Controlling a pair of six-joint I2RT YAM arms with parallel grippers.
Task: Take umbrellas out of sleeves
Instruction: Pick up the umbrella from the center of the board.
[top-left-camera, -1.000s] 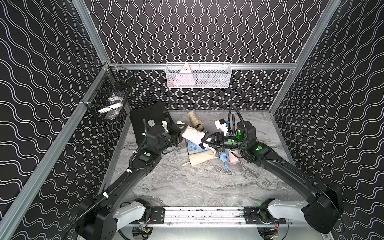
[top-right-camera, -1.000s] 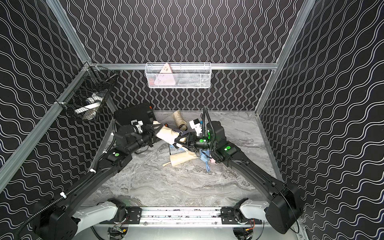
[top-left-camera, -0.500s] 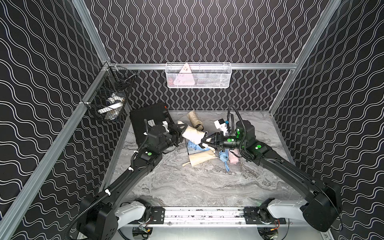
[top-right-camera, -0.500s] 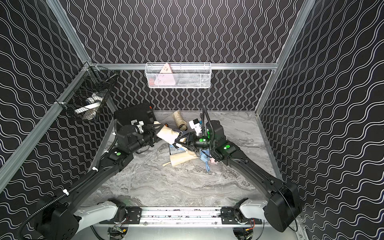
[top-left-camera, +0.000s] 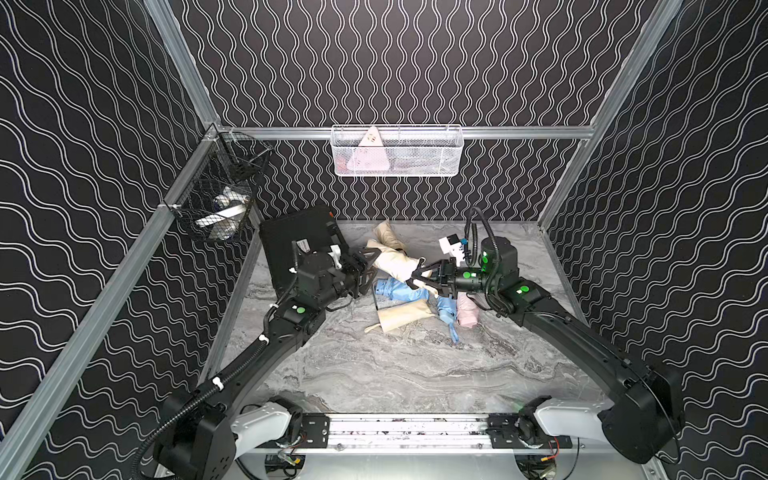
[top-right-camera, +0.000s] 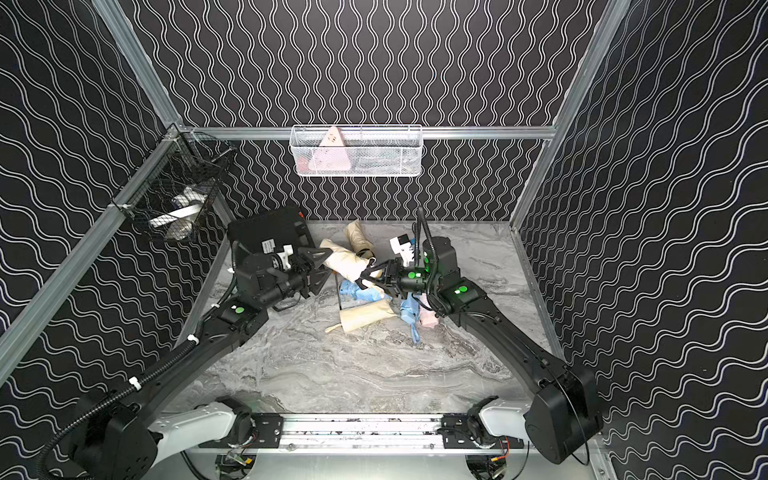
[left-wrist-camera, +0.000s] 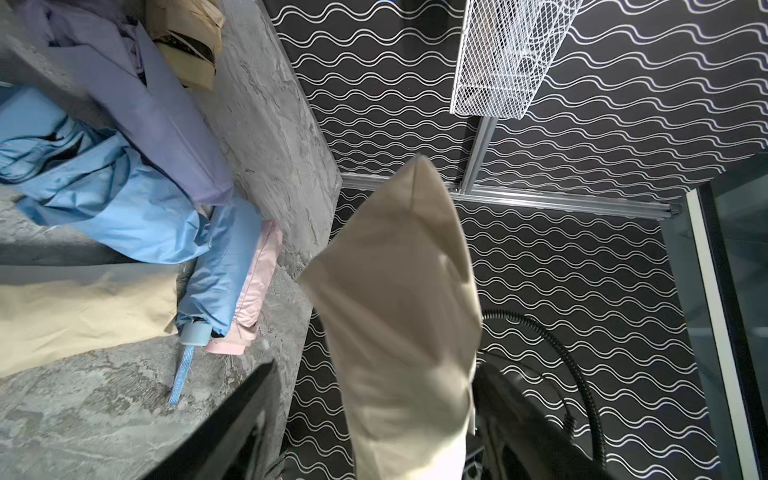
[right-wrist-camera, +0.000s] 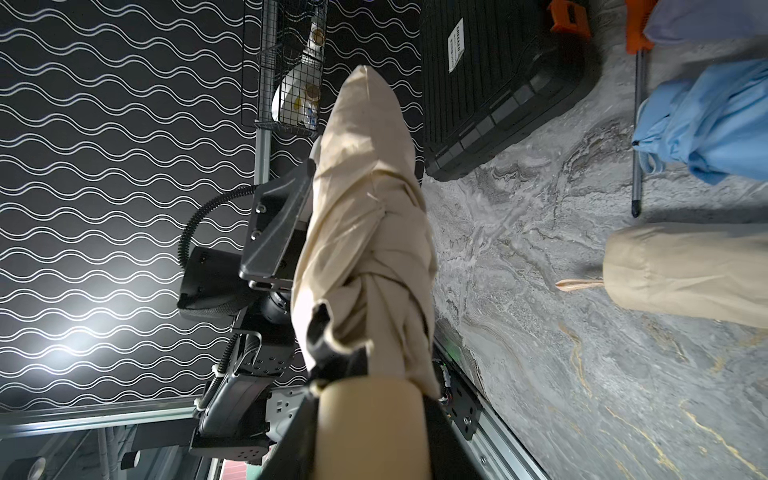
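Observation:
A cream umbrella (top-left-camera: 395, 264) (top-right-camera: 348, 262) hangs level above the table between my two grippers. Its far half is in a smooth cream sleeve (left-wrist-camera: 399, 282) (right-wrist-camera: 365, 137); crinkled fabric shows near the handle (right-wrist-camera: 370, 432). My right gripper (top-left-camera: 419, 275) (top-right-camera: 368, 276) (right-wrist-camera: 370, 440) is shut on that handle. My left gripper (top-left-camera: 369, 268) (top-right-camera: 323, 267) (left-wrist-camera: 374, 403) stands open around the sleeved end, with a clear gap on one side. On the table below lie a light blue umbrella (top-left-camera: 399, 291), a smooth cream tube (top-left-camera: 403, 318), another light blue one (top-left-camera: 446, 309) and a pink one (top-left-camera: 467, 313).
A black hard case (top-left-camera: 295, 241) leans at the back left behind my left gripper. An orange-handled screwdriver (right-wrist-camera: 636, 104) lies by the blue fabric. Another cream umbrella (top-left-camera: 386, 232) and a lilac sleeve (left-wrist-camera: 158, 124) lie further back. Wire baskets (top-left-camera: 397, 151) (top-left-camera: 216, 203) hang on the walls.
My left jaws have spread wide apart off the cream sleeve. The right jaws have tightened a little on the handle. Both arms have hardly moved.

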